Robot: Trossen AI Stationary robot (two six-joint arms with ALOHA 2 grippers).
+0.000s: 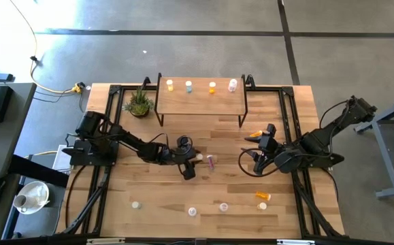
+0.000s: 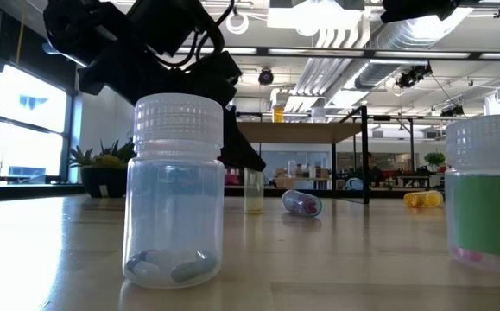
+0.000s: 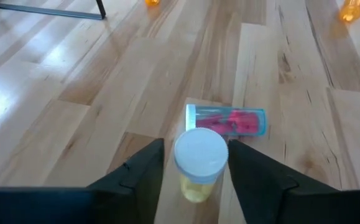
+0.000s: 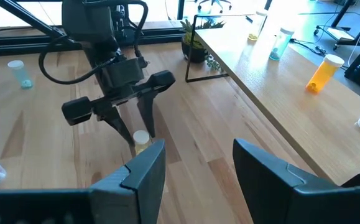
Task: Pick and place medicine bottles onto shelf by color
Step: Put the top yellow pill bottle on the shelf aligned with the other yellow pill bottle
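Observation:
A yellow medicine bottle (image 3: pixel 198 165) with a white cap stands upright on the table near its middle. It also shows in the right wrist view (image 4: pixel 140 138) and the low view (image 2: pixel 254 192). My left gripper (image 3: pixel 197 168) is open and reaches down over it, one finger on each side of the cap with narrow gaps. A pink bottle (image 3: pixel 229 120) lies on its side just beyond. My right gripper (image 4: pixel 198 171) is open and empty, to the right of the table's middle (image 1: pixel 256 155). The shelf (image 1: pixel 200 102) at the far edge carries yellow, blue, orange and pinkish bottles.
An orange bottle (image 1: pixel 254 134) lies in front of the shelf and another (image 1: pixel 263 196) lies near the right front. Several upright bottles stand along the near edge (image 1: pixel 192 211), one pale blue (image 2: pixel 174 199). A green potted plant (image 1: pixel 139 103) stands left of the shelf.

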